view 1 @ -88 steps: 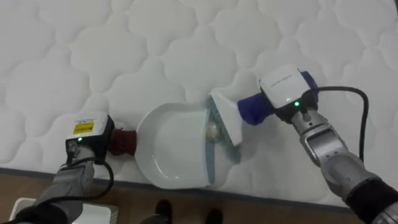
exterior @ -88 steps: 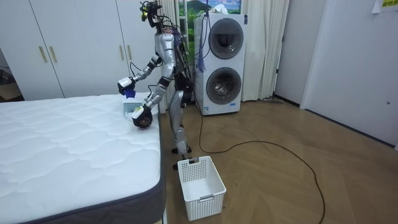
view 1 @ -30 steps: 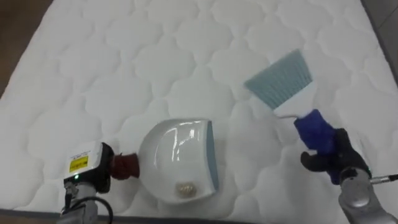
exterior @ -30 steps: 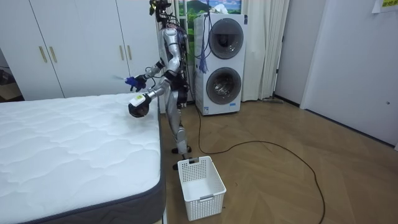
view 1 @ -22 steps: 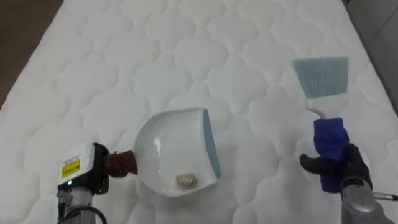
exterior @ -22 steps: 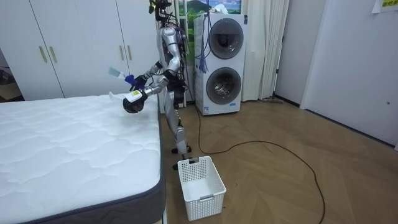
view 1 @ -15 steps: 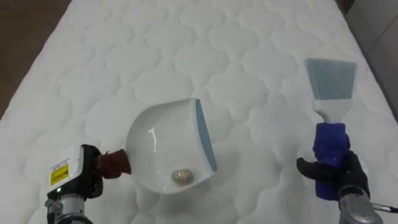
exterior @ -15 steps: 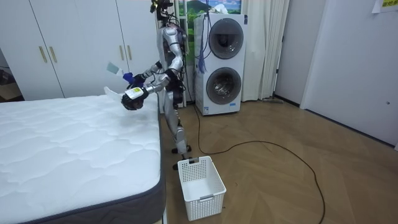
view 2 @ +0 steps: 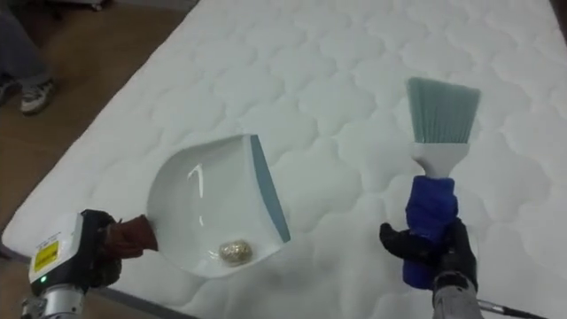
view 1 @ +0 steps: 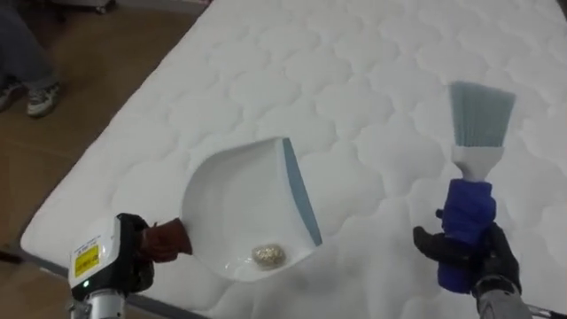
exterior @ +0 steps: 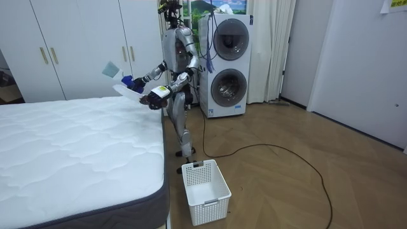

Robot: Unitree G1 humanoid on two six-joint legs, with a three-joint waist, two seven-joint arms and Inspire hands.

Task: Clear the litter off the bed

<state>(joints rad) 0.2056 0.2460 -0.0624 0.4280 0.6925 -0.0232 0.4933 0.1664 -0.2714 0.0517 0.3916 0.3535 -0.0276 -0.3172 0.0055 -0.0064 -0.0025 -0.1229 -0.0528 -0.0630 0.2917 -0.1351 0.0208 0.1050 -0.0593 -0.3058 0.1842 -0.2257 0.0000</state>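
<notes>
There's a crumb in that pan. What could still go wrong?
The crumb lies loose near the dustpan's open lip; if the left hand tilts it, the crumb could roll out onto the bed. The basket stands low on the floor, so it might also spill on the way down.

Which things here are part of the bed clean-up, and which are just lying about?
Job: bed; dustpan in left hand; scrap in it; brush in right hand; white basket, probably for dumping.
Just about: washing machines; wardrobe; person's shoe beside the bed.
</notes>
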